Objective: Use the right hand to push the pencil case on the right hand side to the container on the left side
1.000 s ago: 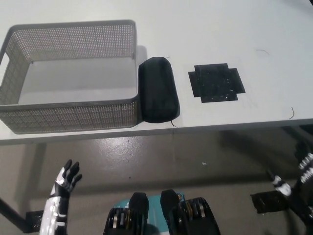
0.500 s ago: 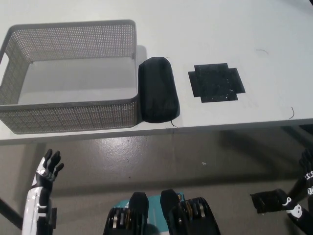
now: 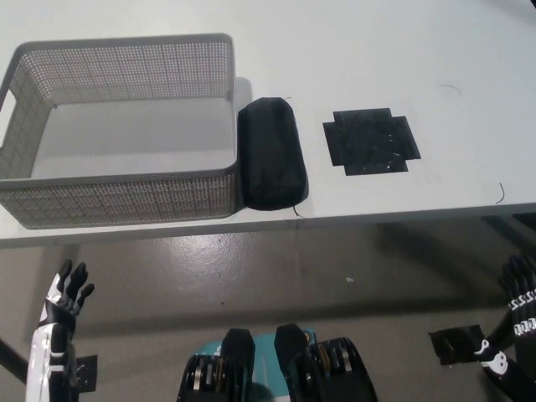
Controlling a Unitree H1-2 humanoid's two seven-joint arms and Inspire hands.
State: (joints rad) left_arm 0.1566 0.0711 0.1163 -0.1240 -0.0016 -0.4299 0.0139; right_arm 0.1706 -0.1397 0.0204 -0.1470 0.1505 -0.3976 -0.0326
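Left hand: the white left hand [image 3: 65, 289] is at the near left corner, below the table edge and over the floor; its fingers are spread apart and point upward, and it holds nothing.
Container: a grey mesh container [image 3: 126, 199] stands on the left part of the white table [image 3: 352, 50]; it is rectangular and I see nothing inside, only its pale bottom.
Pencil case: the black pencil case [image 3: 270, 153] lies on the table just right of the container, with its long side along the container's right wall; it looks to be touching this wall or almost touching, I cannot tell which. Its near end is close to the near edge of the table.
Black patch: a flat black patch [image 3: 371, 141] with cut corners lies on the table right of the pencil case, a little apart from it.
Right hand: the black right hand [image 3: 517, 289] is at the near right corner, low beside the table and well apart from the pencil case. Only a small part of it shows at the picture's edge, so I cannot tell if the fingers are spread or closed.
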